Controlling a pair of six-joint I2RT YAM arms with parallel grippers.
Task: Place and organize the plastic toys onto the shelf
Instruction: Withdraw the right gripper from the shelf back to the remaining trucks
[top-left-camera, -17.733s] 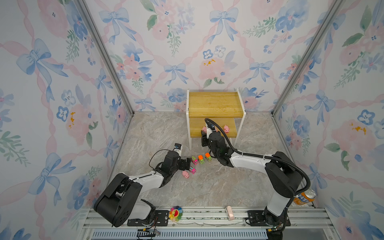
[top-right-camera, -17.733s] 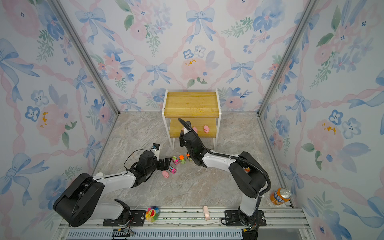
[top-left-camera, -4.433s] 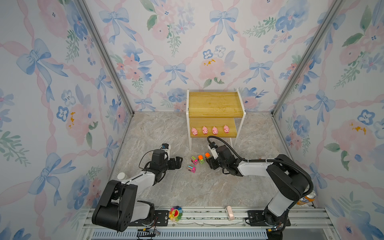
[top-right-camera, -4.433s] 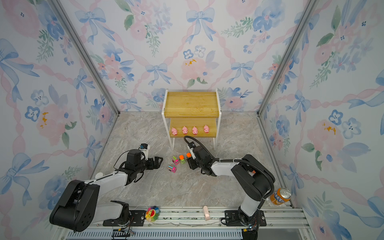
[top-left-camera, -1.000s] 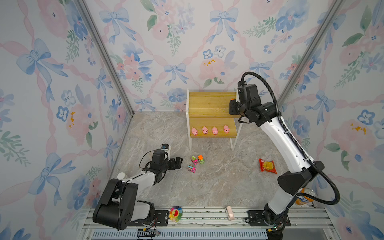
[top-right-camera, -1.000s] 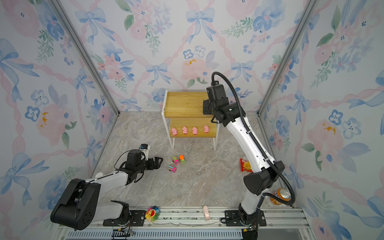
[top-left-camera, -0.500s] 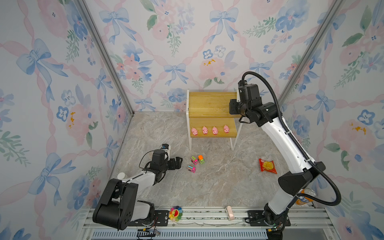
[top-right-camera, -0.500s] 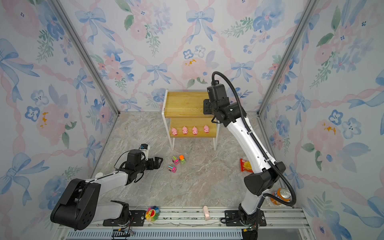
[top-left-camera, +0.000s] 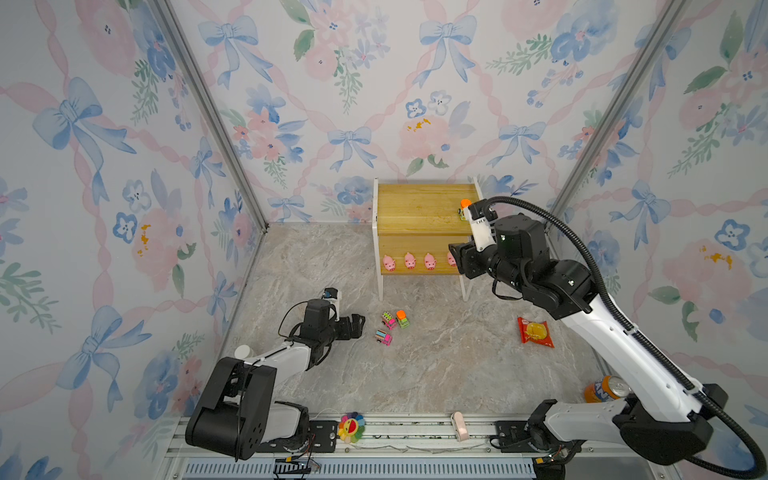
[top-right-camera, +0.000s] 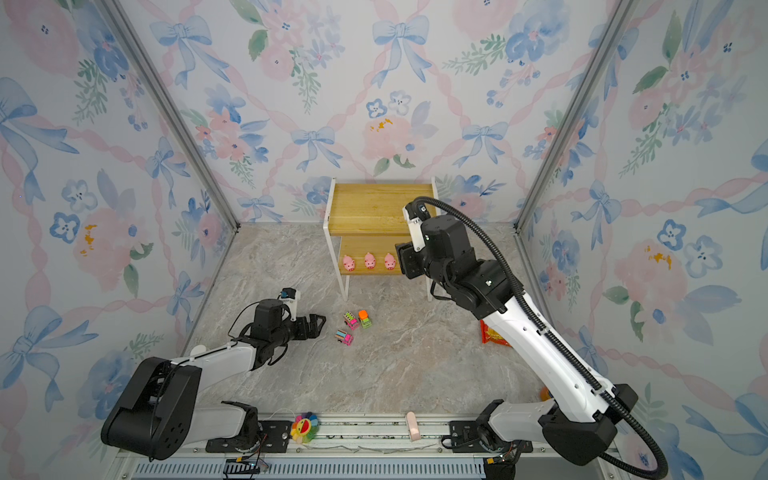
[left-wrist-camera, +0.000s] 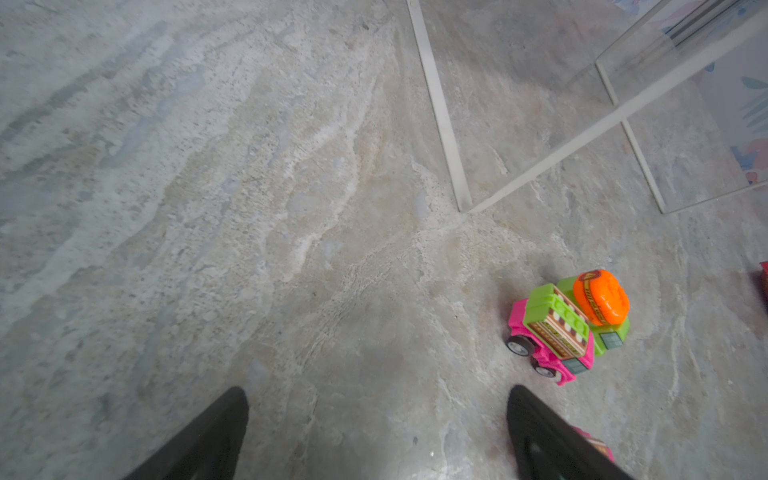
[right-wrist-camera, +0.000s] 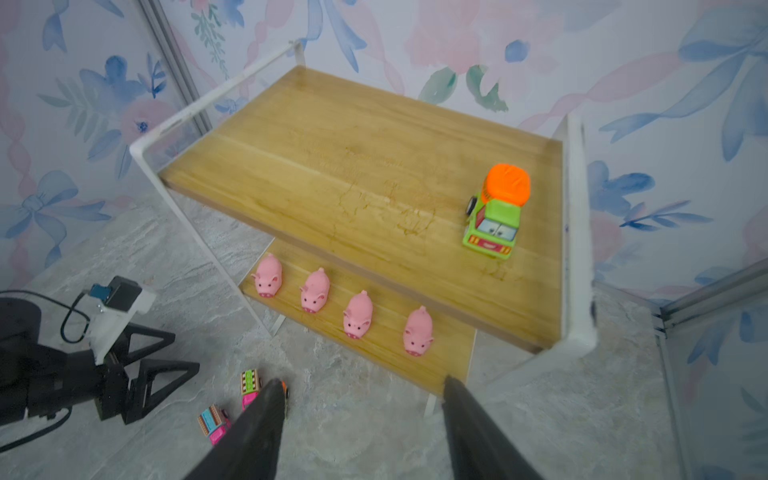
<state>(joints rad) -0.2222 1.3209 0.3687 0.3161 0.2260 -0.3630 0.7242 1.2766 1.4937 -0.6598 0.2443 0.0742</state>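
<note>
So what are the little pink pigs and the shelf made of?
The pigs look like soft rubbery plastic: smooth, rounded, matte pink, though rubber or vinyl can't be told apart. The shelf has boards that look like wood, yellowish with visible grain streaks and a slight sheen. Its frame seems to be thin white-painted metal.

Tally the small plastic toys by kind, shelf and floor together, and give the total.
Pink pigs: 4
Green trucks with orange tops: 2
Pink trucks with striped tops: 2
Total: 8
</note>
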